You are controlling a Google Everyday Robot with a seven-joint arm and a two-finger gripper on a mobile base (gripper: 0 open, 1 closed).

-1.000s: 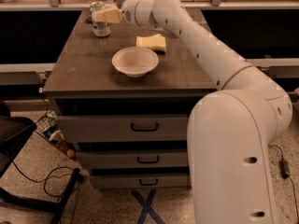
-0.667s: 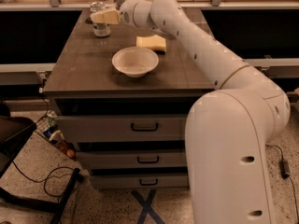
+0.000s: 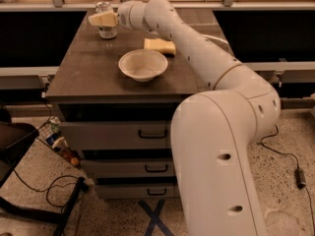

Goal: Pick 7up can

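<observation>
The 7up can stands upright at the far left of the dark tabletop, silvery-grey with a shiny top. My gripper reaches across the table from the right, and its pale yellow fingers lie across the can's upper half, hiding part of it. The white arm stretches from the big white base in the foreground to the can.
A white bowl sits mid-table, in front of the arm. A yellow sponge lies behind the bowl, under the arm. The table is a drawer cabinet; cables and a dark stand lie on the floor at left.
The gripper has stayed at the can; the arm shifted only slightly. The bowl and sponge have not moved.
</observation>
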